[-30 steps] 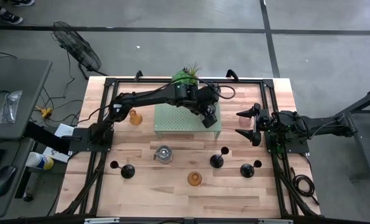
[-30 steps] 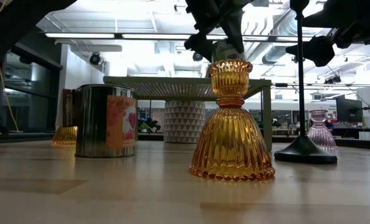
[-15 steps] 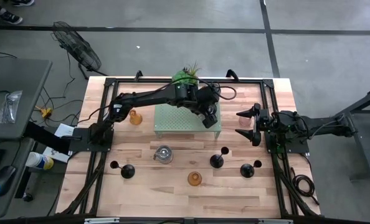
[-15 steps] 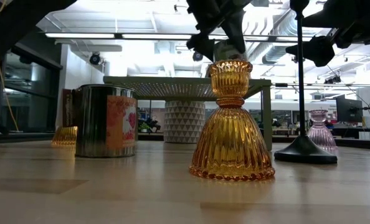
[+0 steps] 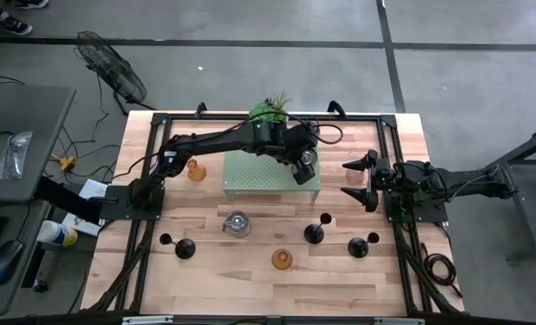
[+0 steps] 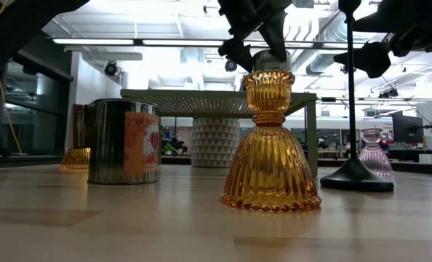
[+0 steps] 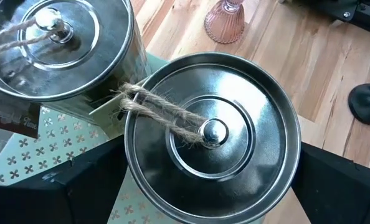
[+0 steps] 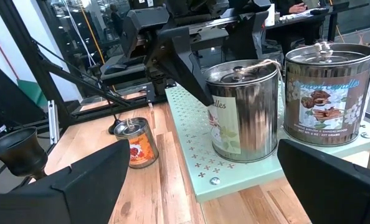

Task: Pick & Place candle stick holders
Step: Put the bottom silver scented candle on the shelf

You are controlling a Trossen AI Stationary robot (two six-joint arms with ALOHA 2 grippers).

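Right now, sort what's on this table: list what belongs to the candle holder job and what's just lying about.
Job: black holders, amber glass holders, pink glass holder, silvery tins, left gripper straddling a tin, right gripper waiting aside.
Lying about: spiky green plant, perforated stand.

Pale green perforated stand (image 5: 250, 171), spiky potted plant (image 5: 270, 109), floor fan (image 5: 110, 68)

Bright overhead lighting, glare on tin lid (image 7: 212, 130).
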